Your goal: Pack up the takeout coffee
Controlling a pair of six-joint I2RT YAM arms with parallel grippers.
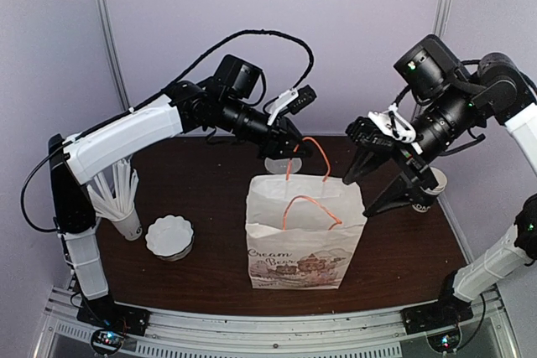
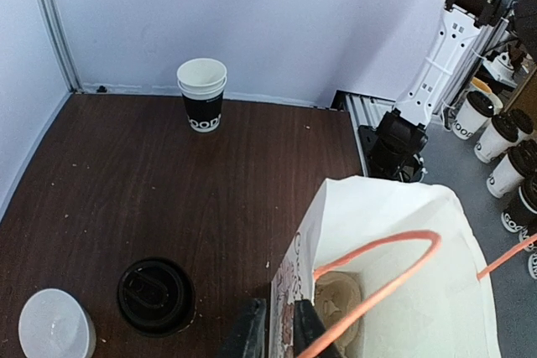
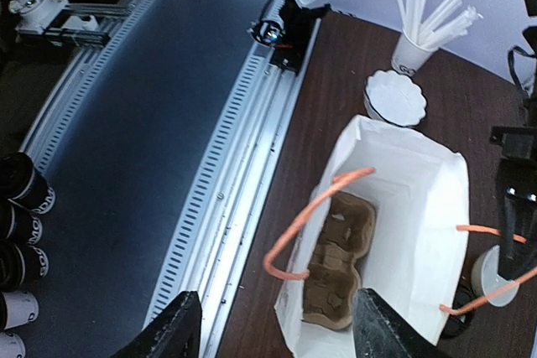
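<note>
A white paper bag (image 1: 298, 236) with orange handles stands open mid-table. A brown pulp carrier (image 3: 340, 270) lies in its bottom, also seen in the left wrist view (image 2: 336, 295). My left gripper (image 1: 295, 150) is shut on the bag's back handle. My right gripper (image 1: 373, 184) is open and empty above the bag's right end (image 3: 277, 329). A round black lid (image 2: 155, 295) sits behind the bag, seen from above; I cannot tell if a cup is under it. It is hidden in the top view.
A lidless black cup with a white rim (image 2: 201, 94) stands at the back right (image 1: 433, 184). A white lid (image 2: 54, 324) lies beside the black one. A cup of straws (image 1: 126, 207) and a white fluted stack (image 1: 169, 236) stand at the left. Several lidded cups (image 2: 495, 136) stand off the table.
</note>
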